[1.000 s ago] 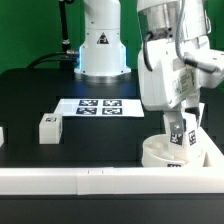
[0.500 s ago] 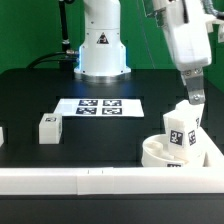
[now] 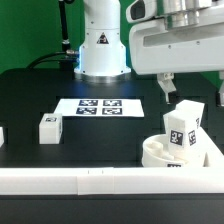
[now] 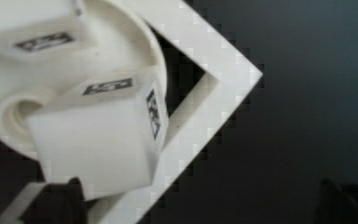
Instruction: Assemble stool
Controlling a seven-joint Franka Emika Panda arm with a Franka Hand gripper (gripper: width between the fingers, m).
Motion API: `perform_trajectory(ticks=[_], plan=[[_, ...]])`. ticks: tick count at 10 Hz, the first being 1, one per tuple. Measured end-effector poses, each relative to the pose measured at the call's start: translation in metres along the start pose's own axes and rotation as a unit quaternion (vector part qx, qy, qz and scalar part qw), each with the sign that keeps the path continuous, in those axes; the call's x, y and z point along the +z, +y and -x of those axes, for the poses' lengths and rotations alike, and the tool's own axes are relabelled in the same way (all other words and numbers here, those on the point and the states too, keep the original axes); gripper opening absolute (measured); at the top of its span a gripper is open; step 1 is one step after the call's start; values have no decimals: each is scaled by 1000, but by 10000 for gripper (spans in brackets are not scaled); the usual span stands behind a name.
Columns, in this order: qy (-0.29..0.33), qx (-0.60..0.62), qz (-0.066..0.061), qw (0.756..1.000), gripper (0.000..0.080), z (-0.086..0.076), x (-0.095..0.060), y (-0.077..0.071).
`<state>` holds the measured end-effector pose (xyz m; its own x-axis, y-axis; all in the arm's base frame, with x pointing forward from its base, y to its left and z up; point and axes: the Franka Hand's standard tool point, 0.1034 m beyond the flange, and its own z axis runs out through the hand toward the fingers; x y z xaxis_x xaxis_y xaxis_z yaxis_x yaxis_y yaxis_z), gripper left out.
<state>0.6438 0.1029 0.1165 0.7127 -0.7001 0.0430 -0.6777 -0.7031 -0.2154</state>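
The white round seat [image 3: 160, 154] lies at the exterior view's right front, against the white edging. Two white tagged legs stand upright on it. My gripper [image 3: 188, 92] hangs open and empty above these legs, not touching them. In the wrist view the seat [image 4: 51, 62] and the standing legs [image 4: 98, 140] show below the gripper [image 4: 194, 208], whose dark fingertips [image 4: 44, 200] sit wide apart. Another leg [image 3: 48, 128] lies loose on the table at the left. Another leg [image 3: 2, 135] is cut off by the left edge.
The marker board [image 3: 100, 105] lies flat at mid table before the robot base [image 3: 103, 50]. A long white bar [image 3: 90, 181] runs along the front; its corner [image 4: 220, 85] shows beside the seat in the wrist view. The table top [image 3: 100, 140] is black.
My gripper has let go of a leg on the seat and risen straight up from it. The leg stays standing on the seat.
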Motion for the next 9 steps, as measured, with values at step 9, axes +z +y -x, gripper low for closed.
perform_trajectory(ticks=[9], plan=[[-25,-505,40,862,649,2,7,13]])
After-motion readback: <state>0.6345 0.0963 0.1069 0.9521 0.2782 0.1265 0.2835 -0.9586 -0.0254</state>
